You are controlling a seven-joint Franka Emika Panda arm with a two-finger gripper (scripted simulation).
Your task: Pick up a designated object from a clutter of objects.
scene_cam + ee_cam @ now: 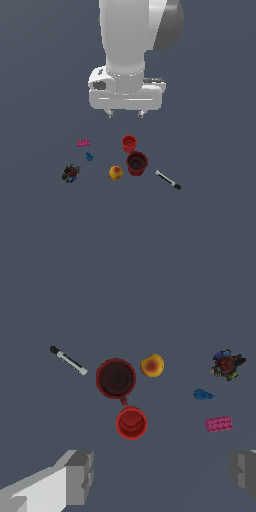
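The designated object, a small yellow-orange ball [116, 173] with a red blush, lies on the grey floor just beside the dark red cup [136, 163]; the wrist view shows the ball [152, 365] next to that cup [116, 378]. The rest of the clutter of objects is spread around it. My gripper [125, 114] hangs open high above the clutter, behind the bright red cup [129, 143], touching nothing. In the wrist view its two grey fingers [80, 476] stand wide apart with nothing between them.
A pink brick [83, 143], a tiny blue piece [89, 157] and a dark multicoloured lump [71, 173] lie to the exterior view's left of the ball. A black-and-white marker [168, 180] lies to the right of the dark cup. The bright red cup [131, 422] is nearest the fingers.
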